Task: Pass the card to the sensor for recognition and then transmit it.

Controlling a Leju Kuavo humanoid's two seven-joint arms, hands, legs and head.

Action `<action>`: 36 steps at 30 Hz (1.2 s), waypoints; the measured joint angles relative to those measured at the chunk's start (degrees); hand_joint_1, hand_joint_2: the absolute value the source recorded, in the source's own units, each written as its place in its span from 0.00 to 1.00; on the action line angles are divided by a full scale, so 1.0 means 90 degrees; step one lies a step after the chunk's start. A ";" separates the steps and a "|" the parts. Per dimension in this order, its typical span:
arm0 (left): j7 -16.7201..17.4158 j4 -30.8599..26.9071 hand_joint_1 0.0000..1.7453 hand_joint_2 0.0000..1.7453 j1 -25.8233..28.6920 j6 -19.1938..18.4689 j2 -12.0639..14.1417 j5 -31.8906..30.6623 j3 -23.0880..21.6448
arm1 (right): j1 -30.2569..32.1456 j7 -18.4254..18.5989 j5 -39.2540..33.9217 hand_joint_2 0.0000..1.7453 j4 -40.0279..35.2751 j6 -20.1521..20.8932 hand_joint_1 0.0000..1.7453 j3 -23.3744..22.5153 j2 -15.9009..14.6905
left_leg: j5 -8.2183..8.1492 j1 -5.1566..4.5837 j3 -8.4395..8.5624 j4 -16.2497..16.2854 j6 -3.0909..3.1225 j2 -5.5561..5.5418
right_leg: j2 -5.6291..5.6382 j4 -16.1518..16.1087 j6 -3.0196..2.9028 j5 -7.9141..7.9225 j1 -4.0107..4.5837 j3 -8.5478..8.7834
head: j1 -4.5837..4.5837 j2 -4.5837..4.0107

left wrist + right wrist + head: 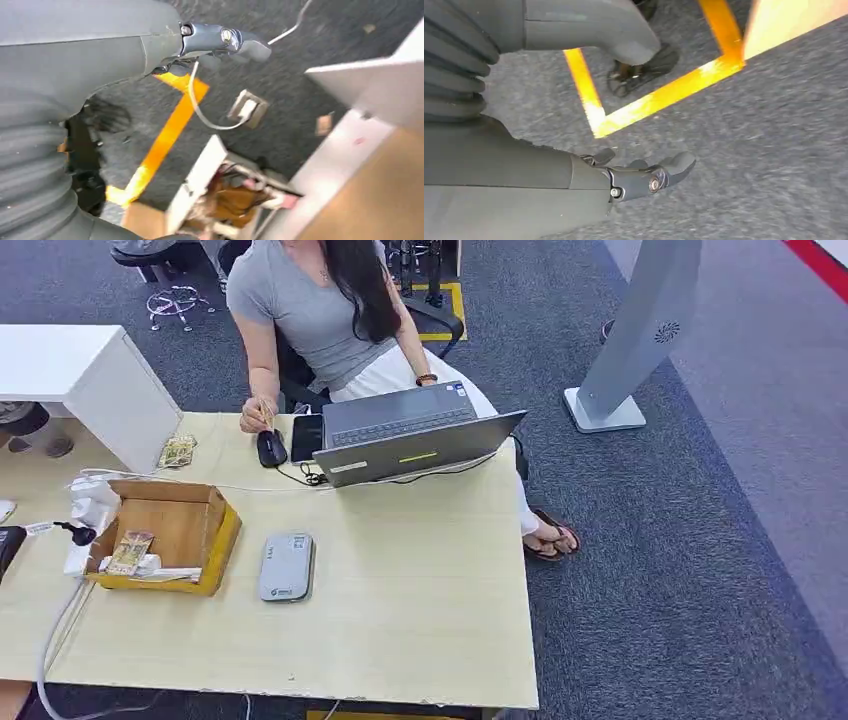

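Observation:
A patterned card [130,552] lies inside the open cardboard box [215,530] at the table's left. A flat grey sensor [287,567] lies just right of the box. A second patterned card [177,451] lies on the table behind the box. My left hand [215,42] hangs below the table over the dark carpet, fingers stretched out and holding nothing. My right hand [644,175] also hangs over the carpet, its fingers [676,165] apart from the thumb [624,35] and nothing in it.
A person sits across the wooden table [420,590] at an open laptop [410,445], one hand beside a black mouse [271,448] and a phone [306,437]. White cables and a plug lie left of the box. A white cabinet [90,380] and a grey floor stand [640,330] are nearby.

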 joint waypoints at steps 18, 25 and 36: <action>-0.0226 -0.3274 0.00 1.00 0.1232 0.0415 -0.0553 0.1625 -0.1031 | -0.0072 0.1314 0.1049 0.00 0.0287 -0.0473 0.00 -0.0471 0.0294 | 0.0000 0.0000 0.0001 0.0000 0.0000 -0.0001 | -0.0001 0.0000 0.0000 0.0000 0.0000 0.0003 | -0.0002 0.0000; -0.0354 -0.4612 0.00 1.00 0.1794 0.0561 -0.0734 0.2280 -0.1593 | -0.0124 0.1576 0.1438 0.00 0.0386 -0.0685 0.00 -0.0622 0.0367 | 0.0000 0.0000 0.0001 0.0000 0.0000 -0.0001 | -0.0001 0.0000 0.0000 0.0000 0.0000 0.0003 | -0.0005 0.0000; -0.0775 -0.6849 0.00 1.00 0.2374 0.0634 -0.1003 0.3051 -0.2353 | -0.0171 0.2019 0.2220 1.00 0.0547 -0.0901 0.00 -0.0743 0.0491 | 0.0000 0.0000 0.0006 0.0000 0.0000 -0.0002 | -0.0002 0.0000 0.0000 0.0000 0.0000 0.0004 | -0.0002 0.0000</action>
